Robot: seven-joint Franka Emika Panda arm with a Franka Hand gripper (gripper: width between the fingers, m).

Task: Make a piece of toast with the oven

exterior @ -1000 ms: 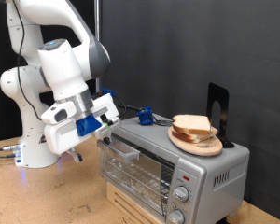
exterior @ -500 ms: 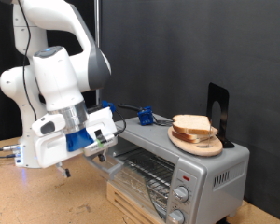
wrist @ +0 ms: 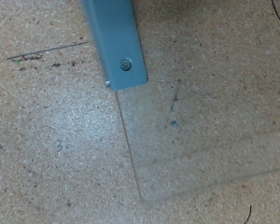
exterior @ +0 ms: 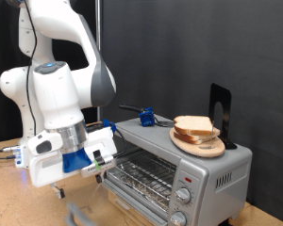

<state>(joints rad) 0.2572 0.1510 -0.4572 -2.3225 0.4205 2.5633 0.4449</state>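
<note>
The silver oven [exterior: 215,171] stands at the exterior view's right. Its door hangs open and its wire rack [exterior: 141,174] shows inside. The door's lower edge [exterior: 83,213] is blurred near the bottom of the view. Toast [exterior: 192,126] lies stacked on a wooden plate [exterior: 206,149] on the oven's top. My gripper [exterior: 106,162] is low, just left of the oven's open front and apart from the toast. In the wrist view I see the door's glass pane [wrist: 215,112] and a grey metal frame piece [wrist: 116,42], but no fingers.
A black stand [exterior: 220,105] rises behind the plate. A small blue object [exterior: 146,118] with a black handle sits on the oven's back left. The oven rests on a wooden box [exterior: 132,209] on a chipboard table [exterior: 19,202]. Round knobs [exterior: 184,196] line the oven's right side.
The arm has swung down and to the exterior view's left. The oven door has gone from nearly shut to wide open, showing the rack.
</note>
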